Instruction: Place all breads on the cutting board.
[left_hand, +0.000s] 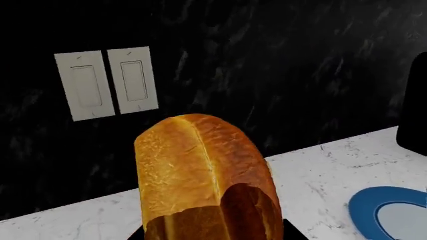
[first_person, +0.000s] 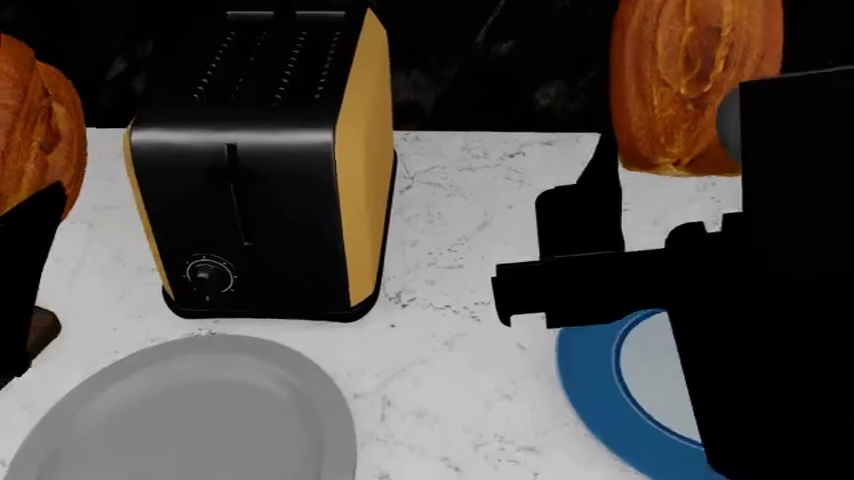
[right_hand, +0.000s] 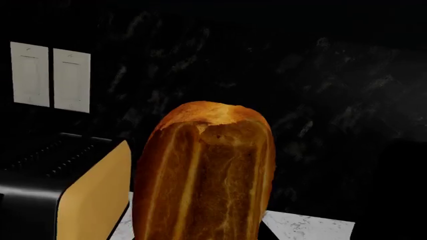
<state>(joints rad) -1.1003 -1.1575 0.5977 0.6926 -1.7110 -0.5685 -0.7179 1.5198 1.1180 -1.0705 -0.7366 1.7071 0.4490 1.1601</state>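
I hold one bread in each gripper, both raised above the white marble counter. In the left wrist view, my left gripper is shut on a golden-brown loaf, and its black fingertips show on either side of it. That loaf shows at the far left of the head view. My right gripper is shut on the second loaf, which shows at the top right of the head view. A dark brown sliver at the left edge may be the cutting board; I cannot tell.
A black and tan toaster stands at the back of the counter. A round grey plate lies front left and a blue-rimmed plate front right. My black right arm covers the right side. Wall switches are on the dark backsplash.
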